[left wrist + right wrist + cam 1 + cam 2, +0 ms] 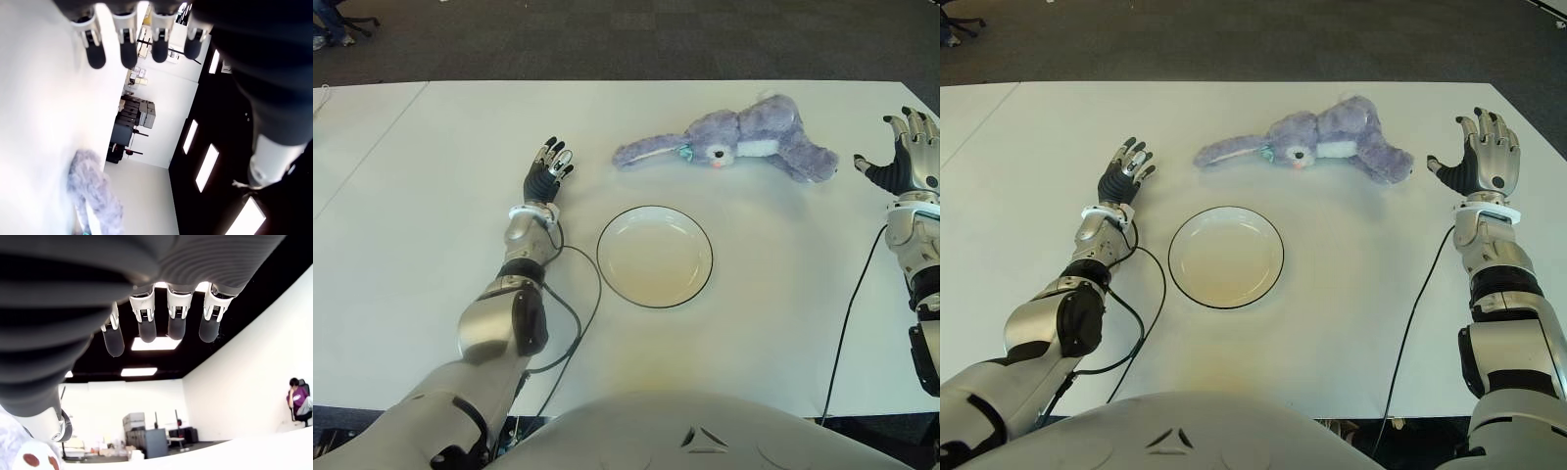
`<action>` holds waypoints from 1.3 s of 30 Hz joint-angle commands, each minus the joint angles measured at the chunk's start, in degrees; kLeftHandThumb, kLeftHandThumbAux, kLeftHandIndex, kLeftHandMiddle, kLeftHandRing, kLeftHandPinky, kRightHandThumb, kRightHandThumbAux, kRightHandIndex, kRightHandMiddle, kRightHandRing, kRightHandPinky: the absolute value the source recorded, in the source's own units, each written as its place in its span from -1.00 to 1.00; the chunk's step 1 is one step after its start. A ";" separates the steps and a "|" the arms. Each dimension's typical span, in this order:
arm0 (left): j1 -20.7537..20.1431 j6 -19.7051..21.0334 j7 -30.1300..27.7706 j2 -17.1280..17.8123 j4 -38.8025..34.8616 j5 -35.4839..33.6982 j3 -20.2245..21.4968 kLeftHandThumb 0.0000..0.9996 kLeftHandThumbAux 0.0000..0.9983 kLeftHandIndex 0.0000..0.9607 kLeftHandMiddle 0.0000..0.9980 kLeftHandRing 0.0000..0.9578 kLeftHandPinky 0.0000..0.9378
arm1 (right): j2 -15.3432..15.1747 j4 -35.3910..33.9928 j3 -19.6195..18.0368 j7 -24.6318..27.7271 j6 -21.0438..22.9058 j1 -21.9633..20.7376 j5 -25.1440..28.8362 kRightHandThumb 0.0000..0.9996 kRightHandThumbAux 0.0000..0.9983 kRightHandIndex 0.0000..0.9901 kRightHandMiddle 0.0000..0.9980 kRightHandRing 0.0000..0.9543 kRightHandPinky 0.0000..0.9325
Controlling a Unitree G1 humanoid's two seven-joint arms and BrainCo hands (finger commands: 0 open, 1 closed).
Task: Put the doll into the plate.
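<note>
A purple plush rabbit doll (744,137) lies on its side on the white table (431,274), its long ear stretched toward my left. In front of it sits an empty white plate (655,256) with a thin dark rim. My left hand (546,173) is to the left of the plate, fingers spread, holding nothing. Just to the right of the doll's legs, my right hand (1479,157) is raised with its fingers (142,323) extended and empty. The left wrist view catches the doll (95,193) farther off.
Black cables (578,323) run along both forearms over the table. The table's far edge meets dark carpet (636,39). A seated person (298,399) shows far off in the right wrist view.
</note>
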 commanded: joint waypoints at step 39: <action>11.65 7.74 3.13 -3.49 7.93 0.94 -1.96 -1.00 0.30 -0.93 -0.82 -0.80 -0.75 | 2.89 -44.89 -9.21 8.94 6.64 20.57 -0.04 -0.33 0.08 -0.77 -0.98 -1.00 -0.94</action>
